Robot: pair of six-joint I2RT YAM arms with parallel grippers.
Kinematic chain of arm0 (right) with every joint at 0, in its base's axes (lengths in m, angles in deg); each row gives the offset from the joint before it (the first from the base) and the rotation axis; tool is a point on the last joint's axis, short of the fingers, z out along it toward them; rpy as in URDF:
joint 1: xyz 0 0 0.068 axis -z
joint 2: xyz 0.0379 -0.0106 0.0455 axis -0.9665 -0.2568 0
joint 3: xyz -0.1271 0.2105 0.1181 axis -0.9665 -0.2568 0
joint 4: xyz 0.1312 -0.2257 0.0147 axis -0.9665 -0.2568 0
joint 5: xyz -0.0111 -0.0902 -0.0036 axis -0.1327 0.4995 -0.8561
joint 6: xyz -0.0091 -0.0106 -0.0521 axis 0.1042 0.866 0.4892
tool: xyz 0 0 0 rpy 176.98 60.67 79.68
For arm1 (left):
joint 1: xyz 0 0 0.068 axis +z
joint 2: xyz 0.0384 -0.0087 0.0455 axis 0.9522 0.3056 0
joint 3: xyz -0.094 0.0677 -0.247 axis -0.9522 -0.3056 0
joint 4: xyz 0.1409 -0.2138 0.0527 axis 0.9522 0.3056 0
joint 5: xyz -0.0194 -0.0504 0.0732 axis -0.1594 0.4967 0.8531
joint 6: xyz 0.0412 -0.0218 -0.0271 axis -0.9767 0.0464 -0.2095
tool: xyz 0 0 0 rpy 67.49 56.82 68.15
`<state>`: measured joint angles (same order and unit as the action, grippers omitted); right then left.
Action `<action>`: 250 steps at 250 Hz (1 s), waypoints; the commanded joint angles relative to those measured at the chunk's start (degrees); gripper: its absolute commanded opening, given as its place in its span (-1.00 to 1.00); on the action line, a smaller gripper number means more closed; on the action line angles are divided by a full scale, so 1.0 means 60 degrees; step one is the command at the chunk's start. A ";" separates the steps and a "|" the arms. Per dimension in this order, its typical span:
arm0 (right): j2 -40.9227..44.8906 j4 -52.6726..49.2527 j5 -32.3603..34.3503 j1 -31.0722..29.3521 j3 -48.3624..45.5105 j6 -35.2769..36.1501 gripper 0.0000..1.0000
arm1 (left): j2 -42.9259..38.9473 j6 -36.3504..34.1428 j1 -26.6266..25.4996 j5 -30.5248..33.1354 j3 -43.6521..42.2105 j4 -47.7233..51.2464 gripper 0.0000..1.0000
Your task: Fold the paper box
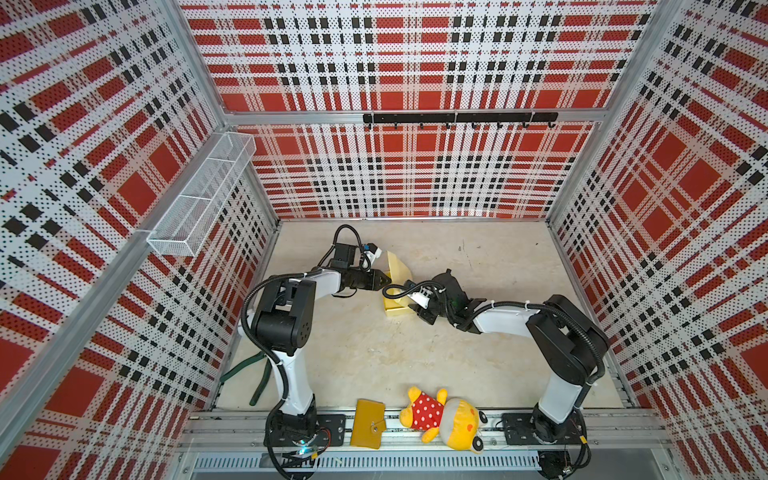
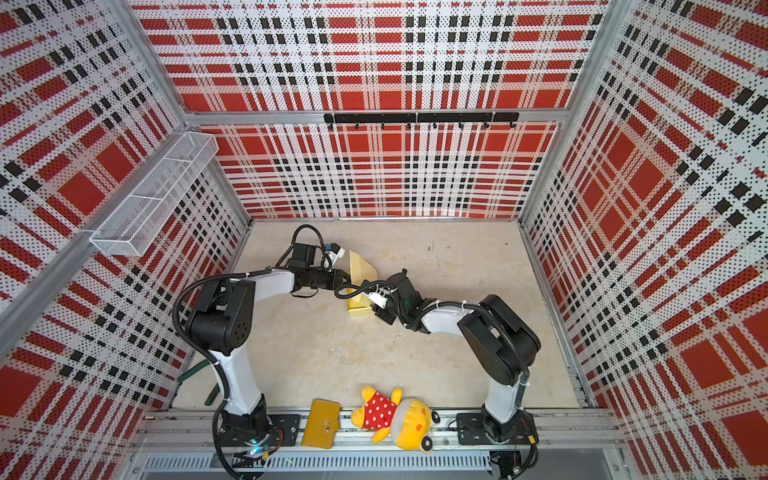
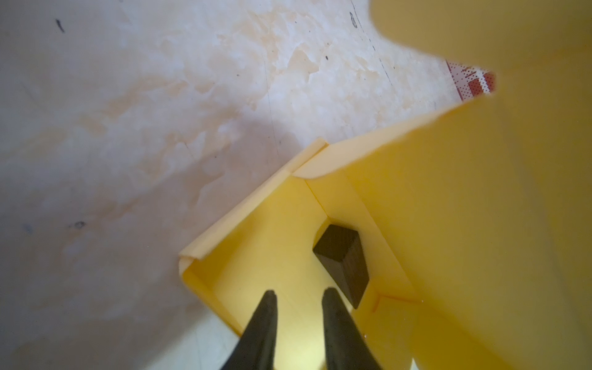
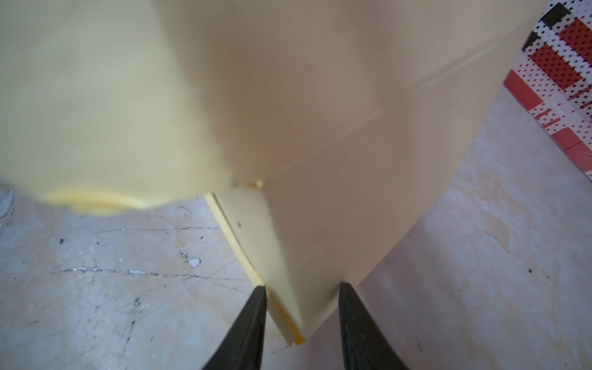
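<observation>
Paper box point(image 3: 266, 256), claw fingertip point(image 3: 342, 259) inside

Both top views: bright, even light from above, with soft shadows on the counter point(image 1: 478, 353) and plaid walls point(image 1: 104, 124) bowing toward the frame edges (wide-angle distortion). Wrist views: the paper box point(image 3: 464, 224), close to the lens, is out of focus. It glows saturated in the left wrist view and looks dull and shaded in the right.

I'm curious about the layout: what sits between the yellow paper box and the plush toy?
Nothing: only bare, stained tabletop lies between the paper box and the plush toy, as both top views show.
</observation>
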<state>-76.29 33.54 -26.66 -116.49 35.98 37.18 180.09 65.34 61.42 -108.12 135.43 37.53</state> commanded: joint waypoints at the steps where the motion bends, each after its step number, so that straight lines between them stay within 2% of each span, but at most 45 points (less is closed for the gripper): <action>1: -0.0239 0.0036 0.0125 -0.0076 0.0342 0.0260 -0.22 | -0.0815 0.0402 0.0256 -0.0051 -0.0246 -0.0130 -0.35; 40: -0.0270 -0.0035 0.0201 -0.0079 0.0377 0.0318 -0.23 | -0.2045 0.1141 0.0802 0.0082 -0.0651 0.0159 -0.22; 66: -0.0261 -0.0038 0.0219 -0.0079 0.0378 0.0320 -0.24 | -0.2708 0.1537 0.1160 0.0238 -0.0476 0.1404 -0.09; 102: -0.0294 0.0054 0.0240 -0.0108 0.0363 0.0274 -0.24 | -0.3270 0.2456 0.1267 -0.0128 -0.0333 0.2020 0.26; 132: -0.0329 0.0166 0.0260 -0.0137 0.0297 0.0247 -0.24 | -0.3309 0.3137 0.0925 -0.0304 -0.0272 0.1804 0.47; 178: -0.0304 0.0183 0.0306 -0.0159 0.0262 0.0261 -0.23 | -0.2683 0.2841 -0.0074 -0.0327 0.0524 0.2290 0.53; 250: -0.0261 0.0219 0.0408 -0.0207 0.0207 0.0291 -0.25 | -0.1886 0.2839 -0.0262 -0.0235 0.1029 0.2570 0.47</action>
<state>-76.99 32.88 -24.69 -117.27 36.79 37.66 167.30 81.53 59.61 -109.81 140.10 51.25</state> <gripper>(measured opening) 0.376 0.735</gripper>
